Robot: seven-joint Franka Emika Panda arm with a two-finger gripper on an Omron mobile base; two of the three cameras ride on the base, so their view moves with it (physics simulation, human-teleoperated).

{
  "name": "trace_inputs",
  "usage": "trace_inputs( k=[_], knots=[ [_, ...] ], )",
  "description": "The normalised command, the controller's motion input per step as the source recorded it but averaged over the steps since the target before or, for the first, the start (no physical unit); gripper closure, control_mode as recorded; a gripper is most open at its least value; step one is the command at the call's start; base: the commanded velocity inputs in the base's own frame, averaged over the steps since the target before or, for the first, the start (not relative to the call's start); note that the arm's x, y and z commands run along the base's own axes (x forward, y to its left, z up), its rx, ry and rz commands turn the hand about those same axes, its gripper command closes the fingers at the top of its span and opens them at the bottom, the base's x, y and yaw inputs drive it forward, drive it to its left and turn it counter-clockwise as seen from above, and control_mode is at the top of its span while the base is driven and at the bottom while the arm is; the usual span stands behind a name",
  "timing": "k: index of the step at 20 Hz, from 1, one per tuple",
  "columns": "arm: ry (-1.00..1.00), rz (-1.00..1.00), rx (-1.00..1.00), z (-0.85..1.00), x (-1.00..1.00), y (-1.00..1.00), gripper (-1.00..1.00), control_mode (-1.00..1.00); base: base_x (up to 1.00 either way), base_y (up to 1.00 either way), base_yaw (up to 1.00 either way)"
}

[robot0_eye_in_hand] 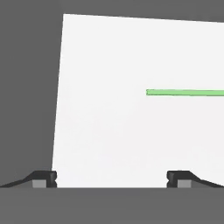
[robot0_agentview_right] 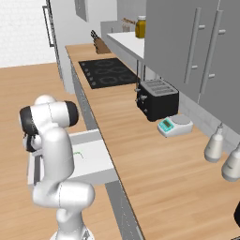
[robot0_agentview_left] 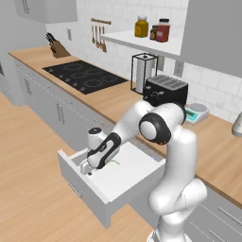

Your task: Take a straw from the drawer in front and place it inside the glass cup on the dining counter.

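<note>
The straw [robot0_eye_in_hand: 186,92] lies flat on the white floor of the open drawer [robot0_agentview_left: 78,176], off to one side of your gripper [robot0_eye_in_hand: 111,178], which hangs wide open and empty above it. Centre the fingers across the thin stem before you lower and close.

Green straw [robot0_eye_in_hand: 186,92] flat in open drawer [robot0_agentview_left: 134,175]

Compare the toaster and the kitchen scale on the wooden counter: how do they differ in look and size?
The toaster is black, boxy and tall; the kitchen scale is pale grey with a green display, flat and low. The toaster is clearly bigger than the scale. The toaster has slots on top, while the scale carries a round plate. Both stand on the wooden counter, near the wall.
</note>
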Motion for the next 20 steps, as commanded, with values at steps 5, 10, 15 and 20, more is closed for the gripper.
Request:
trace_inputs(
  k=[5, 10, 15, 20],
  knots=[
    [0.09, 0.02, 0.03, -0.21, -0.64, 1.00, -1.00, -1.00, 0.00, 0.00, 0.00],
    [-0.05, 0.00, -0.03, 0.24, -0.33, 0.20, -1.00, -1.00, 0.00, 0.00, 0.00],
    [-0.04, 0.00, -0.15, 0.21, 0.00, -0.78, -1.00, -1.00, 0.00, 0.00, 0.00],
    [-0.01, 0.00, -0.07, 0.00, 0.20, -0.81, -1.00, -1.00, 0.00, 0.00, 0.00]
  ],
)
